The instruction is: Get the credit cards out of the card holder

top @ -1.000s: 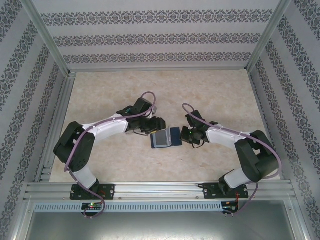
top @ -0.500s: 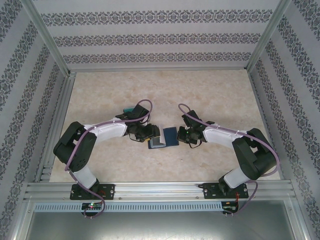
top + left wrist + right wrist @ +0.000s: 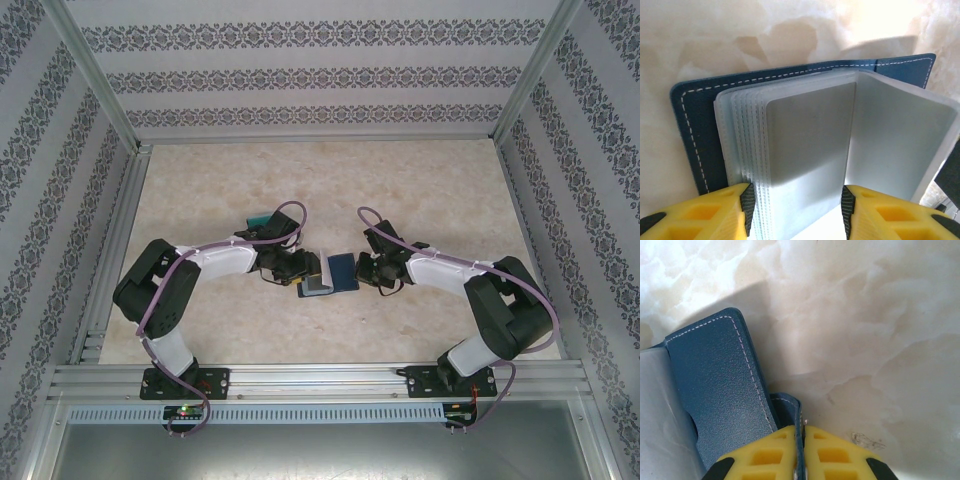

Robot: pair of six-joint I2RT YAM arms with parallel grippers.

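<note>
Card holder, a small dark navy bifold wallet with white stitching, lies open on the beige marbled tabletop, near the middle and between the two arms. Farthest left, what looks like a flat teal-green card lies on the table just beyond the left arm, partly hidden by the arm's black gripper. The left gripper sits at the wallet's left side. Its yellow fingers stand wide apart, their black pads over a stack of clear plastic sleeves that fans up off the navy cover. Whether any sleeve has a card in it cannot be told. To the right, the wallet's other half lies flat on the table. Its small navy side tab runs in between the yellow fingers of the right gripper, which are closed almost together and pinch it.
</note>
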